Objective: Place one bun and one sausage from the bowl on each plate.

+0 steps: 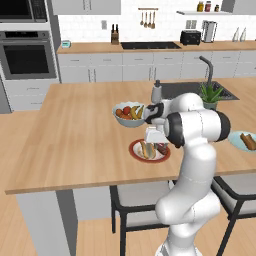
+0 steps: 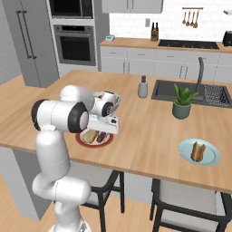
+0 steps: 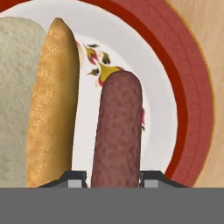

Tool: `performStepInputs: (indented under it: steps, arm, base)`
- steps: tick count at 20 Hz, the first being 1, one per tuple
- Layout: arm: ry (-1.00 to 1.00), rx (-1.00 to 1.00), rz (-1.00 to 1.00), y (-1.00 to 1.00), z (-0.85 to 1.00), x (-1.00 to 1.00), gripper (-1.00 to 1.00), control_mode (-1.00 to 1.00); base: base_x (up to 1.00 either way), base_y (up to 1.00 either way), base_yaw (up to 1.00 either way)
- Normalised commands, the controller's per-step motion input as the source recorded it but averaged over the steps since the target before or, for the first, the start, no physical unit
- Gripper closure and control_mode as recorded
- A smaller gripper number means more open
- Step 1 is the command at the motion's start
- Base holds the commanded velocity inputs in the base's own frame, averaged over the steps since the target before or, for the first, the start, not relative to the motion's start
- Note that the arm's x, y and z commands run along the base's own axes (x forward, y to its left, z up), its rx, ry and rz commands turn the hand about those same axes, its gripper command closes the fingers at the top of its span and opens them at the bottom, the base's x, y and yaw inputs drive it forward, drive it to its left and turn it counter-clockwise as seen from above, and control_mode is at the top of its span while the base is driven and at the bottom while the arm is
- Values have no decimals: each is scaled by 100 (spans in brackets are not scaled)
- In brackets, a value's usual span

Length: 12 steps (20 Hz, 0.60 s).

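Dark reddish-brown cylindrical sausage (image 3: 117, 131): lies on the red-rimmed white plate (image 3: 192, 100), long axis running straight away from the two-finger gripper (image 3: 113, 179), whose fingertips flank its near end; grip contact cannot be told.

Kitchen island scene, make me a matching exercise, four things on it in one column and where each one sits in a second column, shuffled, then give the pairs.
Things
1. sausage
2. red-rimmed plate
3. blue plate
4. potted plant

Places
A. beside the sink
B. between the gripper fingertips
C. under the gripper, holding a bun
D. far along the counter's near edge, holding food

Pairs: 1-B, 2-C, 3-D, 4-A
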Motion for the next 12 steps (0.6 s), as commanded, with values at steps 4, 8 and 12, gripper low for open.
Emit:
performStepInputs:
  steps: [4, 8, 12]
  arm:
    - [1, 0, 0, 0, -12, 5, 100, -100]
    - [0, 0, 0, 3, -8, 2, -100, -100]
    - [-1, 0, 0, 10, -11, -15, -100, -100]
  base:
    - [0, 0, 0]
    - [0, 0, 0]
    - [0, 0, 0]
